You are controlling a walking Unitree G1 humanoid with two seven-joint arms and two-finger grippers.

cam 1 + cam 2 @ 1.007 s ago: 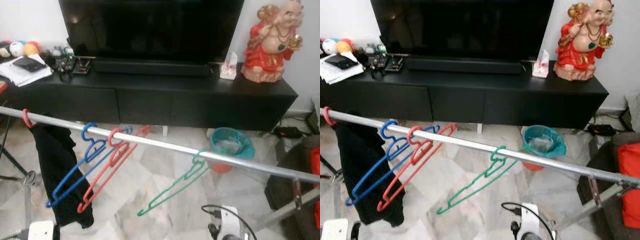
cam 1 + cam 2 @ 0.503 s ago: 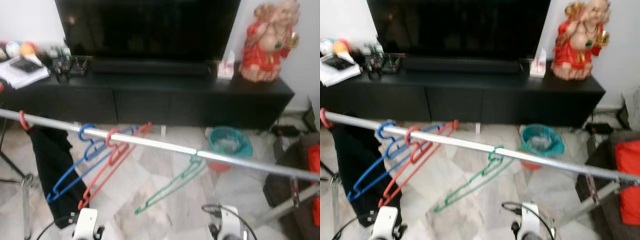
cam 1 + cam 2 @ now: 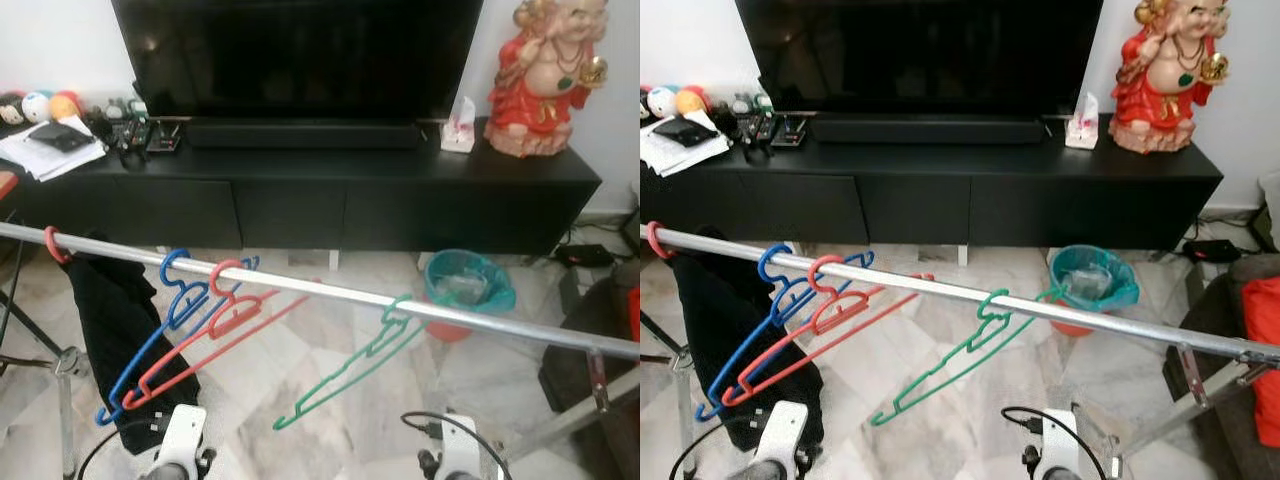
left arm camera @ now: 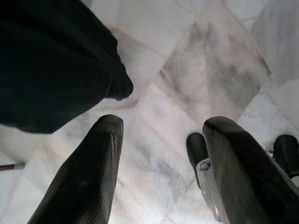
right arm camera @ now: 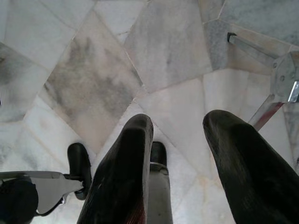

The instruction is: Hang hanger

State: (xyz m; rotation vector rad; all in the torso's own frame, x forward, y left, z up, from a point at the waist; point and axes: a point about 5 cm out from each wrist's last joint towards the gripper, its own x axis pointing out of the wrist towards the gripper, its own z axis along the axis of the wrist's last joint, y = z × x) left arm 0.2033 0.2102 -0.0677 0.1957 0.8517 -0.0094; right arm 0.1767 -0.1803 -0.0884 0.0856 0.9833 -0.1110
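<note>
The red hanger (image 3: pixel 215 335) now hangs at a flatter tilt on the rail (image 3: pixel 330 293) than one second ago, its long bar lying across the blue hanger (image 3: pixel 150 345). The left arm's wrist (image 3: pixel 178 450) now shows nearer the centre, below the hangers.

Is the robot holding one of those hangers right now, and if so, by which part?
No, nothing is held. The left gripper and right gripper are open over the marble floor. The blue hanger, red hanger and green hanger hang on the rail.
</note>
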